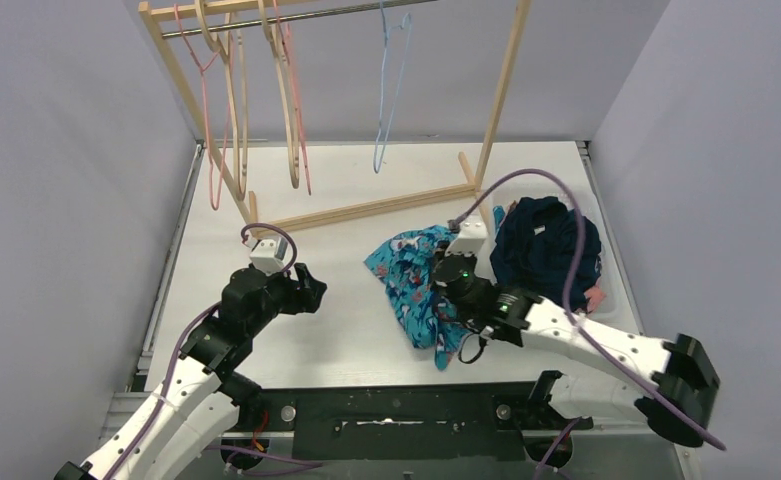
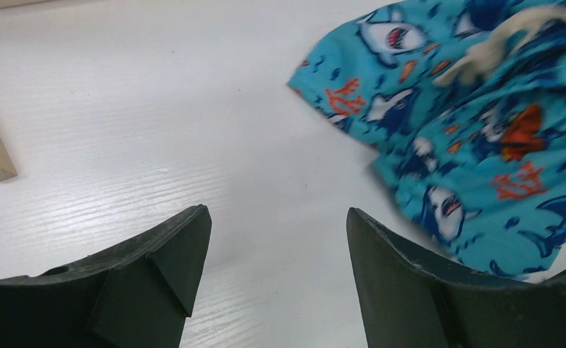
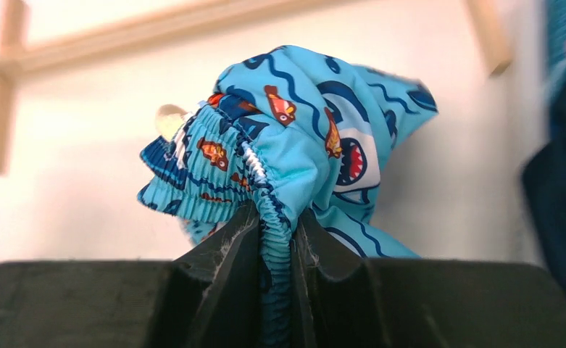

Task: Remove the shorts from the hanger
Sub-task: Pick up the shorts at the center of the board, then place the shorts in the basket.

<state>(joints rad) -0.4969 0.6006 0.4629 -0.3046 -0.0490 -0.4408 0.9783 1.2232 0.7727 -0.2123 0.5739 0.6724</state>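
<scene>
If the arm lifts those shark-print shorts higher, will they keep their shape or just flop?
Probably flop: the teal shark-print shorts bunch and fold where the right gripper pinches the waistband. They look thin, so likely light. Its gathered elastic should give decent grip.

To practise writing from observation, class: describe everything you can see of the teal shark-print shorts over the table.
The teal shark-print shorts are thin, soft fabric: turquoise with grey-white sharks, orange coral and dark blue wavy lines. A gathered elastic waistband and a pale drawstring show. They hang crumpled over the white table, on no hanger, beside a dark navy heap. The right tool is shut on the waistband, bunching it; the open left tool hovers nearby without touching.
</scene>
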